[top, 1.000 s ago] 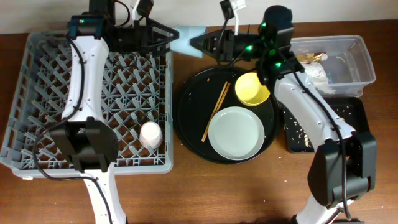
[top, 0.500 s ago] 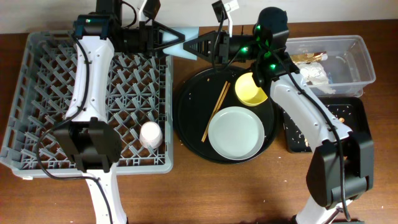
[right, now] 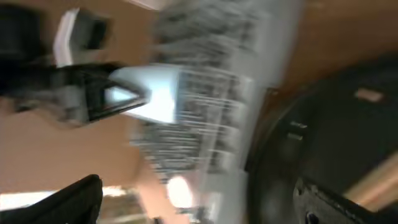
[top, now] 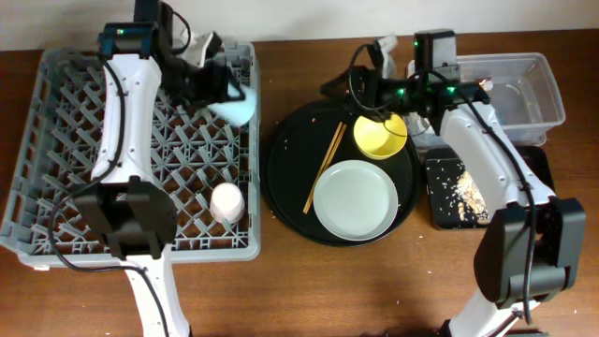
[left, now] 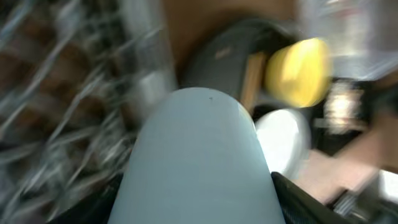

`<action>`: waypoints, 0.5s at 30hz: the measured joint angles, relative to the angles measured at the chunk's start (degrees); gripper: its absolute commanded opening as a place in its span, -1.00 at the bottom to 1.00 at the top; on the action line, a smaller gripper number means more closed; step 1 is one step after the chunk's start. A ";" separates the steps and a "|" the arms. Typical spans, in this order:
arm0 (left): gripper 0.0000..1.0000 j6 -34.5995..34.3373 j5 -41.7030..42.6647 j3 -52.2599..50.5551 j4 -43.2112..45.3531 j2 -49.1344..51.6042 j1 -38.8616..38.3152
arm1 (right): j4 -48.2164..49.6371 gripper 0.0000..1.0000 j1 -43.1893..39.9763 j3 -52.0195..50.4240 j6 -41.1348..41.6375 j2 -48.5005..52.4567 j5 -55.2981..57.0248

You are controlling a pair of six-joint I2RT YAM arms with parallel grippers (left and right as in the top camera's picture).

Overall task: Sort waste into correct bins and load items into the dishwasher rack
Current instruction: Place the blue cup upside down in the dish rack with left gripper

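Handover is complete: our left gripper (top: pixel 223 87) now clamps the light-blue cup (top: pixel 236 103) over the dishwasher rack (top: pixel 56 187), while our right gripper (top: pixel 330 89) retreats open-jawed.

Blurred light-blue cup (right: pixel 158 93), grey rack (right: pixel 231 87), black tray (right: pixel 339 134)

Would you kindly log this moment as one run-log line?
left gripper: shut on small light-blue cup over large grey pegged dishwasher rack | right gripper: open, empty, by far rim of round black tray

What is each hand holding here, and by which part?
The left hand grips the small light-blue cup by its sides; the right hand holds nothing.
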 measured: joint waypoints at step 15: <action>0.32 -5.60 -34.97 -9.99 -5.68 -2.60 -11.30 | -6.43 0.97 -0.07 -0.02 -5.90 0.00 16.31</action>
